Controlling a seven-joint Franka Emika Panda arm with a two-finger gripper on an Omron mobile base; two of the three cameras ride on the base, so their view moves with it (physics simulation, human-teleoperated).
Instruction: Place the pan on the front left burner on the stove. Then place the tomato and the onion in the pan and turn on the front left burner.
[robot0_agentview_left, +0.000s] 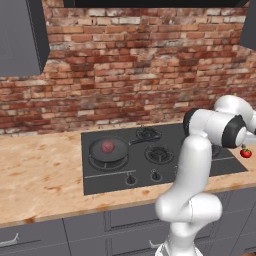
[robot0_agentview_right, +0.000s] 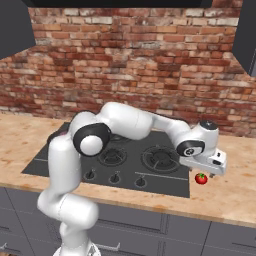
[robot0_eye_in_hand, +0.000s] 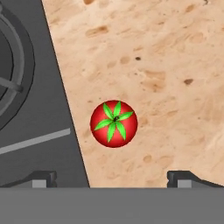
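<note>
Tool above tomato, jaws spread wide, nothing gripped

Tomato (robot0_eye_in_hand: 113, 123) lies on the bench (robot0_eye_in_hand: 166, 65) just right of the stove (robot0_eye_in_hand: 48, 127) edge, centred between the tool (robot0_eye_in_hand: 111, 177) fingertips; tool (robot0_agentview_right: 206, 172) hovers over it; bare bench surrounds the tomato on three sides; onion (robot0_agentview_left: 107, 146) sits in the pan (robot0_agentview_left: 109, 150) on the front left burner.

arm (robot0_agentview_right: 125, 122): stretched right, low | gripper (robot0_eye_in_hand: 113, 177): wide apart, empty
</note>
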